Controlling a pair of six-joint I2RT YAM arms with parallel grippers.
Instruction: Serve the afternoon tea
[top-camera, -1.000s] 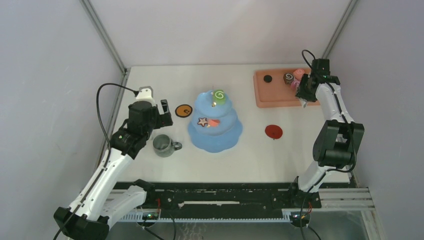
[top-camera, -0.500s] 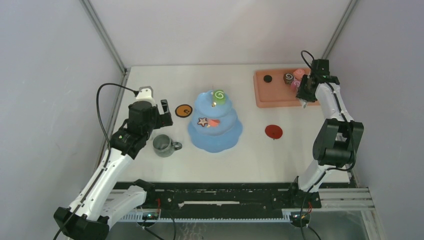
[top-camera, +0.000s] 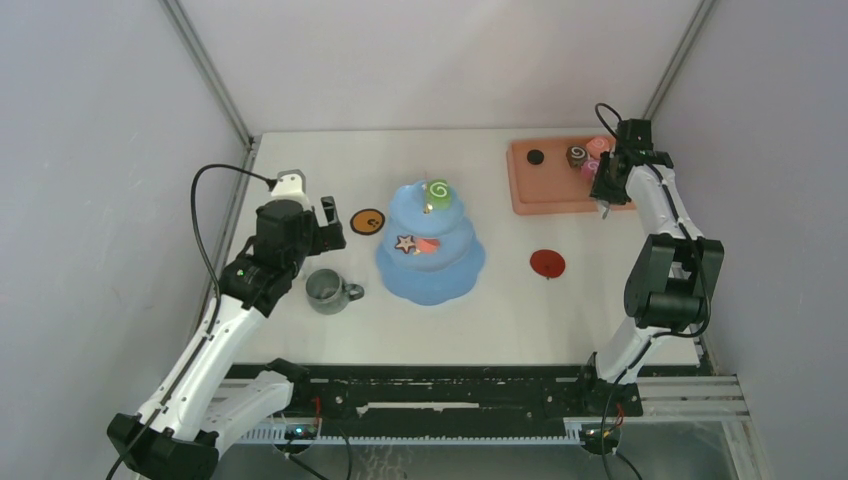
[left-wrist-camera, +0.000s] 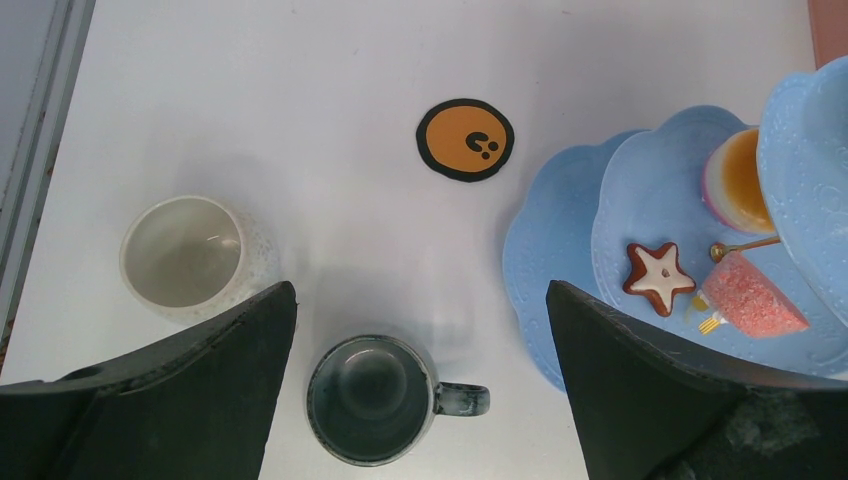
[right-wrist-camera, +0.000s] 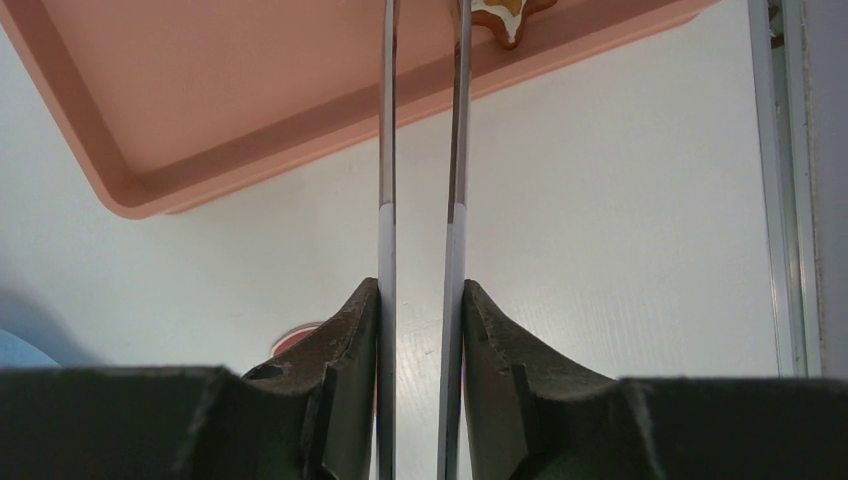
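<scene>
Left pincer (left-wrist-camera: 420, 290): jaws spread wide, nothing between them, hovering over the white counter (left-wrist-camera: 300, 80). Below it stands a grey-green handled mug (left-wrist-camera: 370, 400), upright, with a white speckled mug (left-wrist-camera: 185, 255) near it, also upright and not touching. A round orange coaster with black rim (left-wrist-camera: 465, 140) lies farther out.

Light blue three-tier cake stand (top-camera: 430, 290) at mid-counter. Green swirl roll (top-camera: 438, 189) on the top tier. The middle tier carries a brown star cookie (left-wrist-camera: 660, 277), a pink wedge (left-wrist-camera: 750, 300) and an orange-topped tart (left-wrist-camera: 745, 180).

Right pincer (right-wrist-camera: 418, 300): clamped on long metal tongs (right-wrist-camera: 387, 150), whose blades are close together and reach over the salmon-pink rectangular tray (right-wrist-camera: 250, 90) at the far right. A second star cookie (right-wrist-camera: 500, 15) sits by the blade tips; contact unclear. A brown swirl roll (top-camera: 576, 155) and a pink roll (top-camera: 598, 146) are on the tray.
</scene>
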